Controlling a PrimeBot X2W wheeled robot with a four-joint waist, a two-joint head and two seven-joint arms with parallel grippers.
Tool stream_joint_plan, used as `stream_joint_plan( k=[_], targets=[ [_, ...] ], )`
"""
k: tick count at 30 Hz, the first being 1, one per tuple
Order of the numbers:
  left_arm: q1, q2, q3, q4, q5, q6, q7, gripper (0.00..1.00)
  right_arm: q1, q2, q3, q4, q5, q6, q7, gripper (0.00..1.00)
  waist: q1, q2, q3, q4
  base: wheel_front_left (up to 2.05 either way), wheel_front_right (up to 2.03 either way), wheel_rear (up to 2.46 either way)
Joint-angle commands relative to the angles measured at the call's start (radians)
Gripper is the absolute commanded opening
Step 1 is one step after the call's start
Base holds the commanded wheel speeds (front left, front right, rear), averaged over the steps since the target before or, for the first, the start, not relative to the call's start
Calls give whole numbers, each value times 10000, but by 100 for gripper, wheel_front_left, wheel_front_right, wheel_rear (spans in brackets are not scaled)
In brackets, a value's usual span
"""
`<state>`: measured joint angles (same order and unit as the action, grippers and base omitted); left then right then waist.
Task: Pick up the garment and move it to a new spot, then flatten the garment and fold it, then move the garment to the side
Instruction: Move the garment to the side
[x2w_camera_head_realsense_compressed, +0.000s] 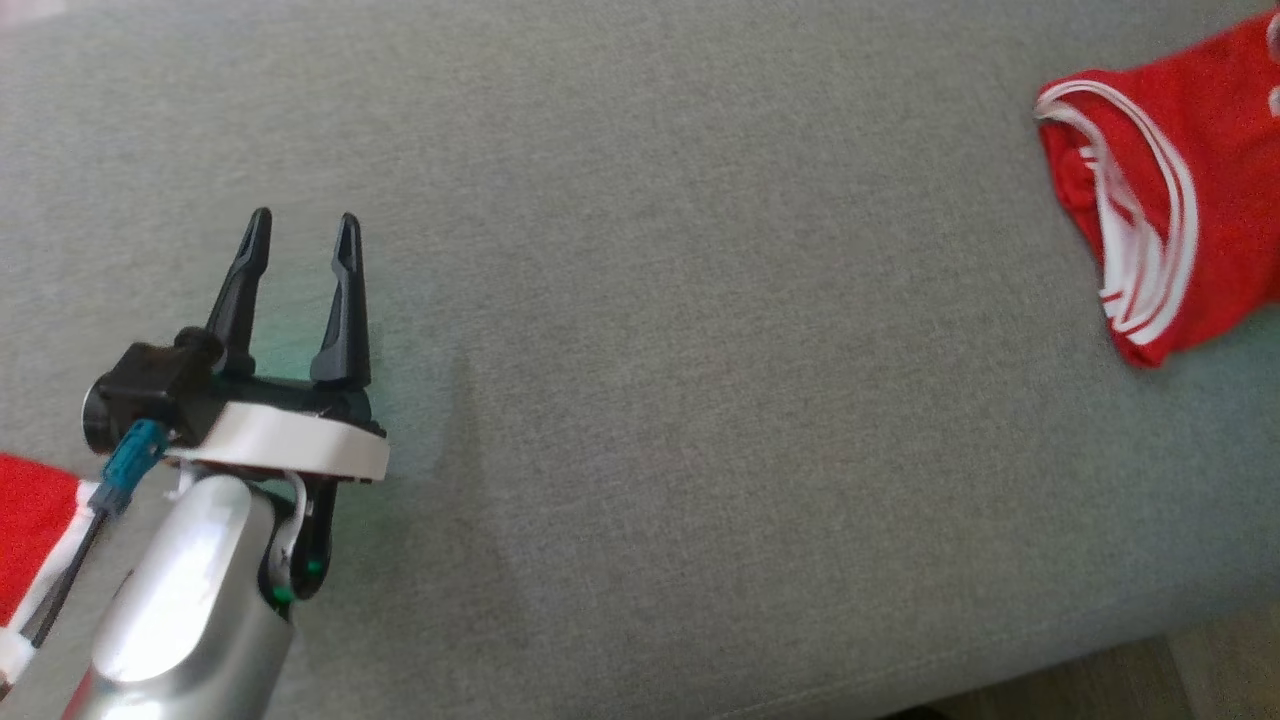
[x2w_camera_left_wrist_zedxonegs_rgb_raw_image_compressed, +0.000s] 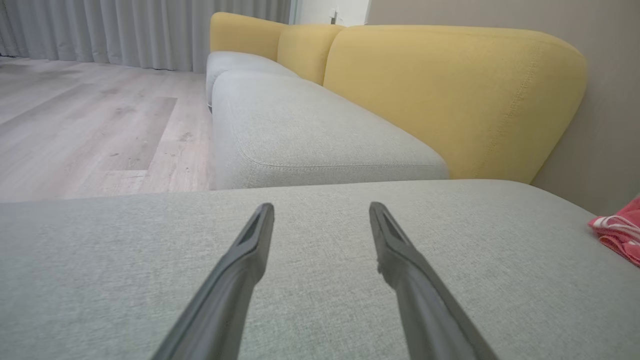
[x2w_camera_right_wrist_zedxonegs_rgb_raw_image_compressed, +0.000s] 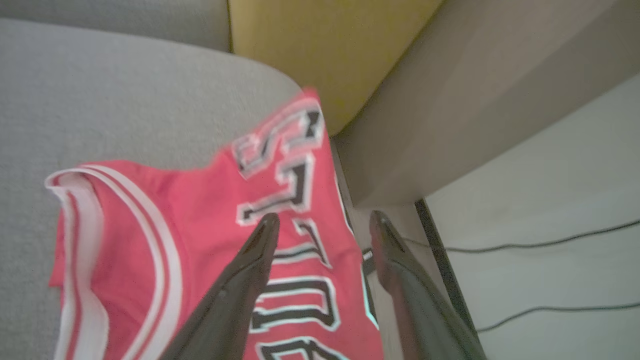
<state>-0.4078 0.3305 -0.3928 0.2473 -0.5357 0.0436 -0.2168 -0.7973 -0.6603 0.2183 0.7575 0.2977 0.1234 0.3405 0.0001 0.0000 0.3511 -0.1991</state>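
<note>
Red jersey (x2w_camera_head_realsense_compressed: 1170, 180) w/ white stripes lies bunched at the right end of the grey seat cushion (x2w_camera_head_realsense_compressed: 700, 400), top right in head view, well apart from the left gripper (x2w_camera_head_realsense_compressed: 304, 225). In right wrist view the jersey (x2w_camera_right_wrist_zedxonegs_rgb_raw_image_compressed: 190, 235) shows black-white lettering, and its edge reaches the cushion's end near the yellow backrest (x2w_camera_right_wrist_zedxonegs_rgb_raw_image_compressed: 325, 45). Right gripper (x2w_camera_right_wrist_zedxonegs_rgb_raw_image_compressed: 324, 217) is over it, fingers spread wide, nothing btwn them. One finger is over the fabric, the other past its edge above the pale floor (x2w_camera_right_wrist_zedxonegs_rgb_raw_image_compressed: 550, 175) w/ cables (x2w_camera_right_wrist_zedxonegs_rgb_raw_image_compressed: 525, 245). Contact w/ fabric: can't tell. Left gripper is also spread wide and empty, over bare cushion at lower left of head view. In left wrist view the jersey (x2w_camera_left_wrist_zedxonegs_rgb_raw_image_compressed: 620, 232) sits at the far right edge. Small red-white cloth (x2w_camera_head_realsense_compressed: 30, 520) at head view's lower left edge, beside the left arm; can't tell what it is.
</note>
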Motion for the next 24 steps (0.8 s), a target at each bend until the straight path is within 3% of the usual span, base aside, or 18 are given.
stream_joint_plan(
  k=[1, 6, 11, 18, 24],
  targets=[
    [-455, 241, 296, -237, 14, -17, -42, 100, -307, -200, 53, -253, -112, 73, -281, 100, -1, 0, -124, 114, 0, 0, 0],
    [-178, 50, 352, 125, -142, -76, -219, 100, -81, 235, 180, -297, -30, 73, -1377, 100, -1, 0, -801, 536, 0, 0, 0],
    [363, -160, 449, 521, -267, -141, -360, 100, 1067, 1106, 150, -1272, 624, 73, -2467, 100, -1, 0, -1810, 1074, 0, 0, 0],
    [1426, -217, 774, 796, -408, -43, -427, 100, 3685, 3035, -738, -3390, 791, 73, -4000, 100, -1, 0, -2960, 1491, 0, 0, 0],
    [2176, -352, 983, 779, -431, -36, -444, 100, 5777, 4374, -1382, -4718, -28, 73, -3944, 100, -1, 0, -3432, 1747, 0, 0, 0]
  ],
)
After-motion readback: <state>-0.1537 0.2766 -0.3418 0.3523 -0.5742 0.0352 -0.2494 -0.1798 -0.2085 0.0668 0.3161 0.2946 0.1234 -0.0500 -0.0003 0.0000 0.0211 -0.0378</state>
